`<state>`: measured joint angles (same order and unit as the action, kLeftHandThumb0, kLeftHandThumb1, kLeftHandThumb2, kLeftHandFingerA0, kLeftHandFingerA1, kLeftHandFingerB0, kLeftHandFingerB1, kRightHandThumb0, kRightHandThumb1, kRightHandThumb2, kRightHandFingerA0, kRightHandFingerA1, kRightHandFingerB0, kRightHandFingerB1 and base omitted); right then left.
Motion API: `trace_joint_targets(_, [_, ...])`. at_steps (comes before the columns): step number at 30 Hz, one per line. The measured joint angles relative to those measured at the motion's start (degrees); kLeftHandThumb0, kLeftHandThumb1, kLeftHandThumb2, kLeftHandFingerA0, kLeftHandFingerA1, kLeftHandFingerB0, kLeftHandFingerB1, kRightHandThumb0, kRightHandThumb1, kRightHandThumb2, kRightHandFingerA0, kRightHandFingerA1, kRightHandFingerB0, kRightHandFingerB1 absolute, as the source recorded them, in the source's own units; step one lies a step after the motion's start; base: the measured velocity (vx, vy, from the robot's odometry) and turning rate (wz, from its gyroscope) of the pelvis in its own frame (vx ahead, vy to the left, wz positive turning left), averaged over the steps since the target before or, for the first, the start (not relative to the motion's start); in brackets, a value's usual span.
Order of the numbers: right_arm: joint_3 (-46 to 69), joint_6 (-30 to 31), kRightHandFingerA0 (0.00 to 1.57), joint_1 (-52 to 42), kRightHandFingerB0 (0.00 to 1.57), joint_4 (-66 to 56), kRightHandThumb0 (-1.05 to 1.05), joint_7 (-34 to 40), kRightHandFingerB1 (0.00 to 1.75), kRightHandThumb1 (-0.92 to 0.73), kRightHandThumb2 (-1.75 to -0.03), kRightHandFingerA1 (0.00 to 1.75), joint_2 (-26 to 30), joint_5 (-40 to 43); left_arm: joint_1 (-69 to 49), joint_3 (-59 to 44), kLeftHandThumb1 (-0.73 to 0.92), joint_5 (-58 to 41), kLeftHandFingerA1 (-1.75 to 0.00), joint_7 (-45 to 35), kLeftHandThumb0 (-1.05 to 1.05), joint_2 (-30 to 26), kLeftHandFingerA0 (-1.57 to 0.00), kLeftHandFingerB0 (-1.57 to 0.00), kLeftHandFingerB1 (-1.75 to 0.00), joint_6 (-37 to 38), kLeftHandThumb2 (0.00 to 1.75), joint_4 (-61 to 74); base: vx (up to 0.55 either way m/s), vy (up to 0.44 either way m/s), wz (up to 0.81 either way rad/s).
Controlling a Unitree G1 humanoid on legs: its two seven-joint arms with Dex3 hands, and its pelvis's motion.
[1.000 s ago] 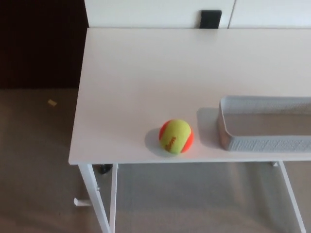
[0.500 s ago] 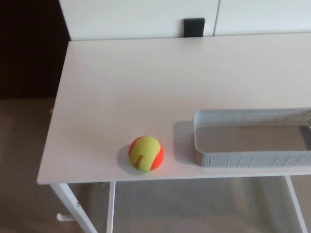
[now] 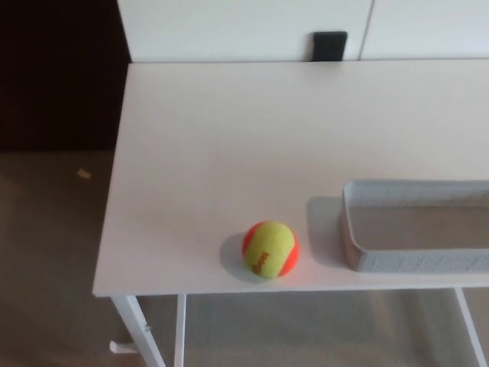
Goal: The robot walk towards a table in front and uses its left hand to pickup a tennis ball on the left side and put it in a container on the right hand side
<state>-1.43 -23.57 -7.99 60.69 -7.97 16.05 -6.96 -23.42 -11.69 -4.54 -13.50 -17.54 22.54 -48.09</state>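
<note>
Only the camera shifted; tennis ball [image 3: 270, 249] rests near the container [image 3: 416, 262], lengthwise left-right; neither robot hand shows.

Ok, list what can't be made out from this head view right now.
Container: right end cut off by the head view's right edge; its full length and far inside are unseen.
Tennis ball: the print on it is too small and blurred to read.
Black object behind the table: too dark and small to identify.
Both hands: outside the head view.
</note>
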Motion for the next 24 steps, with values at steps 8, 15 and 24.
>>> trace_joint_targets(8, [0.04, 0.0, 0.83, 0.36, 0.66, -0.12, -0.53, 0.13, 0.42, -0.58, -0.59, 0.46, 0.02, 0.03, 0.16, -0.01, 0.46, -0.04, -0.58, 0.03, -0.5, -0.02, -0.61, -0.34, -0.47, 0.0, 0.77, 0.58, 0.03, -0.01, 0.03])
trace_joint_targets(15, [0.04, 0.01, 0.83, 0.08, 0.65, -0.14, -0.52, 0.07, 0.42, -0.57, -0.59, 0.46, 0.04, 0.04, -0.11, -0.15, 0.54, 0.02, -0.45, 0.71, -0.4, 0.08, -0.46, -0.32, -0.34, 0.0, 0.58, 0.65, 0.0, 0.0, 0.0])
trace_joint_targets(24, [-0.17, 0.0, 0.85, 0.01, 0.66, -0.32, -0.51, -0.11, 0.42, -0.58, -0.59, 0.47, 0.01, 0.01, -4.64, -6.58, 0.31, -5.81, -0.48, -0.94, -0.28, 4.13, 0.0, 0.0, -0.49, -0.19, 0.86, 18.17, 0.0, 0.0, 0.0])
